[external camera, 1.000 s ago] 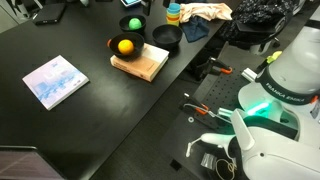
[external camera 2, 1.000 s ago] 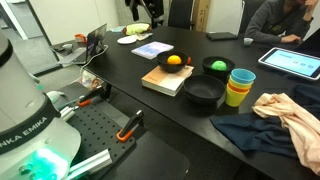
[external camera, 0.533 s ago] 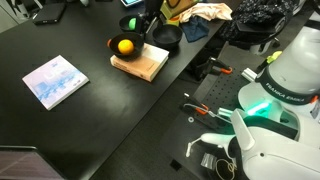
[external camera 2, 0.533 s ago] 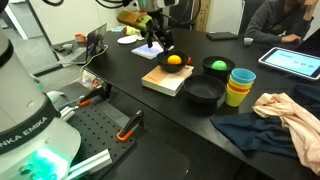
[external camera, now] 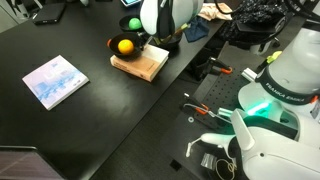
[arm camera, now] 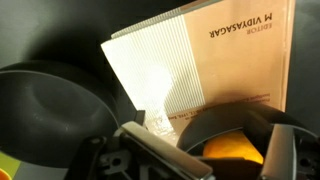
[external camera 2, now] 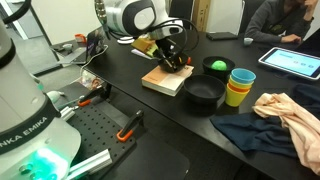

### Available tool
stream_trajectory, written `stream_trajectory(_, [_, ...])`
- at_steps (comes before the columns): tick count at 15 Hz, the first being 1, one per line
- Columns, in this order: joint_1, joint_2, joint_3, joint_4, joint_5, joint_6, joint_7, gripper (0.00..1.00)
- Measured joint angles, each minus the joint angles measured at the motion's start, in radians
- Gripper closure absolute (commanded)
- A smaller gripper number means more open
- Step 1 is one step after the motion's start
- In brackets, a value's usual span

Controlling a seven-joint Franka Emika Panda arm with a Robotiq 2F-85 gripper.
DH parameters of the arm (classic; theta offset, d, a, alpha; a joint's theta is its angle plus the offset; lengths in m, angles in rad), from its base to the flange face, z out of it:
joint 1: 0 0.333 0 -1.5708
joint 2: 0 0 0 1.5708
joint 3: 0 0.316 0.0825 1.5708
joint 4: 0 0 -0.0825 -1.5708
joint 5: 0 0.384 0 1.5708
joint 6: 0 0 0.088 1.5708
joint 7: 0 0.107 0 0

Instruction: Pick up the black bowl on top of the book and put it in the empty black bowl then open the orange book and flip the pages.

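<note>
The black bowl (external camera: pixel 124 46) with a yellow ball sits on the orange book (external camera: pixel 143 64). In the wrist view the bowl (arm camera: pixel 240 112) lies low between my fingers, on the orange book (arm camera: pixel 220 55). My gripper (arm camera: pixel 210 138) is open, just above and around the bowl. In an exterior view my gripper (external camera 2: pixel 172 58) hides the bowl on the orange book (external camera 2: pixel 163 81). The empty black bowl (external camera 2: pixel 203 93) stands beside the book; in an exterior view the arm mostly covers the empty black bowl (external camera: pixel 166 42). A dark bowl that looks empty (arm camera: pixel 50 100) fills the wrist view's left.
A black bowl with a green ball (external camera 2: pixel 216 66) stands behind the book and also shows in an exterior view (external camera: pixel 131 23). Stacked cups (external camera 2: pixel 240 85), a cloth (external camera 2: pixel 290 108) and a tablet (external camera 2: pixel 293 60) lie nearby. A pale blue-and-white book (external camera: pixel 55 80) lies apart.
My arm has come down from above over the orange book. The gripper now hangs over the bowl with the yellow ball. The objects have not moved.
</note>
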State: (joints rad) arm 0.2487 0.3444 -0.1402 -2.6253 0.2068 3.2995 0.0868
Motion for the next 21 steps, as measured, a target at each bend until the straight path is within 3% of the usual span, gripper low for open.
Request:
stream_trajectory(3, [0.044, 0.058, -0.016, 0.095, 0.037, -0.051, 0.076, 0.00])
stream_trajectory(8, [-0.110, -0.047, 0.147, 0.243, 0.048, -0.405, 0.124, 0.00])
stream_trajectory(12, [-0.144, -0.092, 0.155, 0.295, 0.045, -0.558, 0.160, 0.00])
stream_trajectory(17, [-0.133, -0.033, 0.117, 0.320, -0.063, -0.573, 0.291, 0.00])
stream_trajectory(21, [-0.067, 0.060, 0.027, 0.361, -0.167, -0.485, 0.469, 0.00])
